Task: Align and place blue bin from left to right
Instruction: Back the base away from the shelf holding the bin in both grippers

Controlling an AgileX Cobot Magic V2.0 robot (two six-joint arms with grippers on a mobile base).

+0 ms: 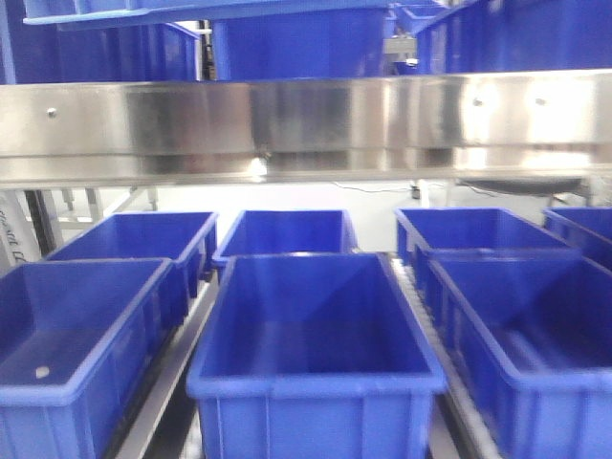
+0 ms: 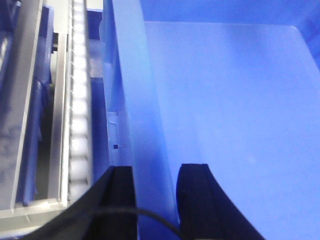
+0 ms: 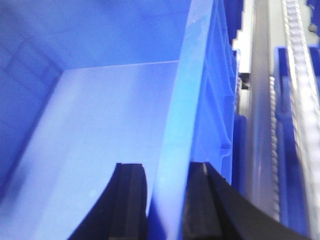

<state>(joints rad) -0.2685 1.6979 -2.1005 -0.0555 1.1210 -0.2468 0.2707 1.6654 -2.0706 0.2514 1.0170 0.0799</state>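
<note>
A large empty blue bin (image 1: 316, 325) stands at the front middle of the roller shelf; neither gripper shows in the front view. In the left wrist view my left gripper (image 2: 156, 200) straddles the left wall (image 2: 135, 100) of a blue bin (image 2: 225, 100), one black finger outside and one inside, both pressed on the rim. My right gripper (image 3: 166, 205) clamps the right wall (image 3: 192, 100) of that blue bin (image 3: 100, 125) the same way. The bin's floor looks bare.
More blue bins flank the middle one at the left (image 1: 76, 335) and right (image 1: 535, 335), with others behind (image 1: 287, 234). A steel shelf beam (image 1: 306, 124) crosses overhead with bins on top (image 1: 296, 38). White roller tracks (image 2: 80, 100) (image 3: 300, 75) run beside the gripped walls.
</note>
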